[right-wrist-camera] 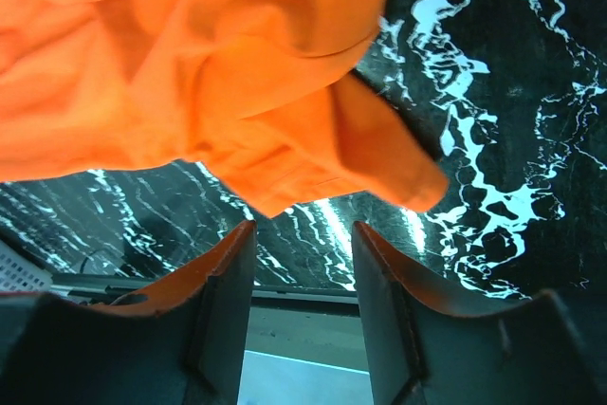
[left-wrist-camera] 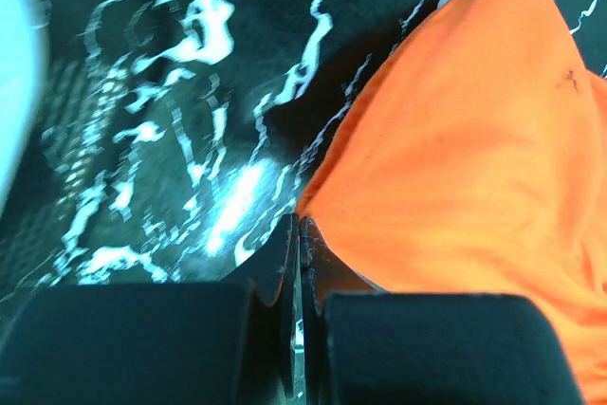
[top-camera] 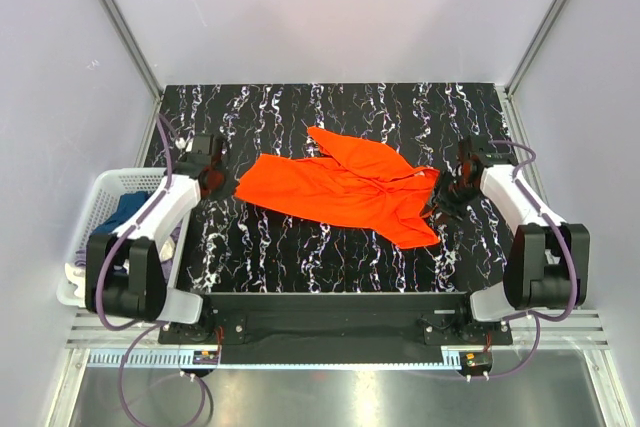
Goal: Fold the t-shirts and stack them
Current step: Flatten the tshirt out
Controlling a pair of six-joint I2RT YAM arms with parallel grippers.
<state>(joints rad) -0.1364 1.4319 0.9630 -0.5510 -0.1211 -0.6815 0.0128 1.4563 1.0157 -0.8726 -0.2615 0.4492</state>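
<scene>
A bright orange t-shirt (top-camera: 340, 187) lies crumpled and partly spread in the middle of the black marbled table (top-camera: 300, 107). My left gripper (top-camera: 217, 183) is at the shirt's left edge. In the left wrist view its jaws are pressed together (left-wrist-camera: 299, 227), and the corner of the orange cloth (left-wrist-camera: 455, 139) runs into their tips. My right gripper (top-camera: 443, 197) stands at the shirt's right edge. Its fingers (right-wrist-camera: 303, 231) are apart with only table between them, and the orange cloth's (right-wrist-camera: 237, 92) hem lies just ahead of the tips.
A white laundry basket (top-camera: 95, 197) sits off the table's left side beside the left arm, with navy blue cloth (top-camera: 127, 210) inside. Grey walls with metal rails enclose the table on three sides. The arm bases stand along the near edge.
</scene>
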